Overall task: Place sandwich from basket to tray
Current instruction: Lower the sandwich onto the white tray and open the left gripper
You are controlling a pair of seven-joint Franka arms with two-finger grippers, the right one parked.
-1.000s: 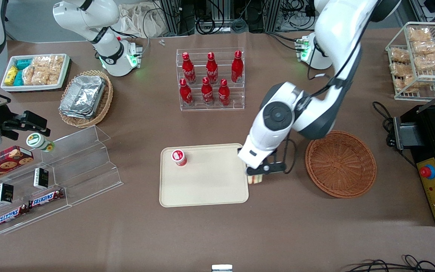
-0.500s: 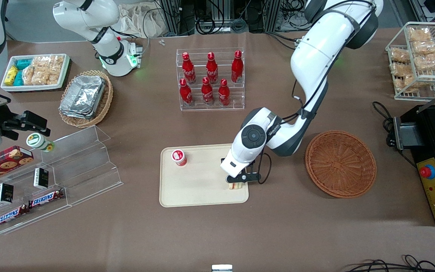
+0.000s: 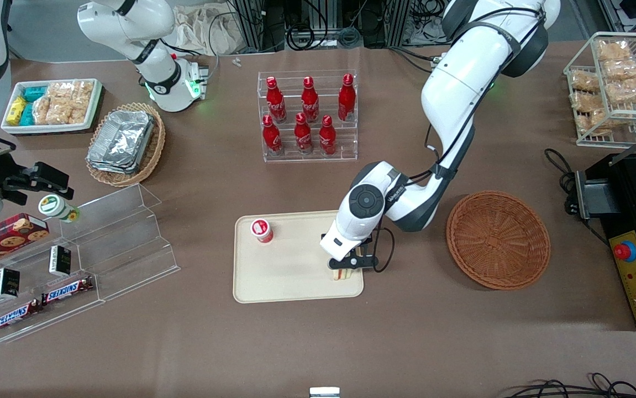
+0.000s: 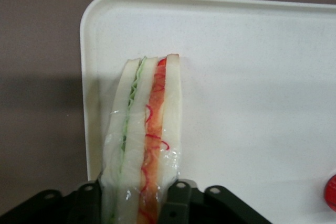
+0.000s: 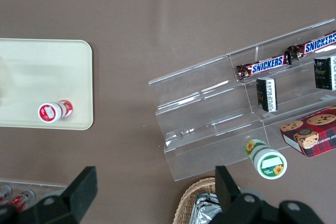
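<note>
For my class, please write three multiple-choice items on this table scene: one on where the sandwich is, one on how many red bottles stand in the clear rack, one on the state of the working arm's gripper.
1. Where is the sandwich?
A. In the basket
B. Over the tray, near a corner
C. On the clear stepped shelf

2. How many red bottles stand in the clear rack?
A. Four
B. Six
C. Nine

3. What is the gripper doing?
A. Shut on the sandwich
B. Open above the basket
C. Holding the red-lidded cup

Answers: 1 B, the wrist view shows the wedge over the tray close to its rounded corner, and the basket holds nothing. 2 B, two rows of three. 3 A, the fingers press both sides of the wedge; the red-lidded cup stands apart on the tray.
</note>
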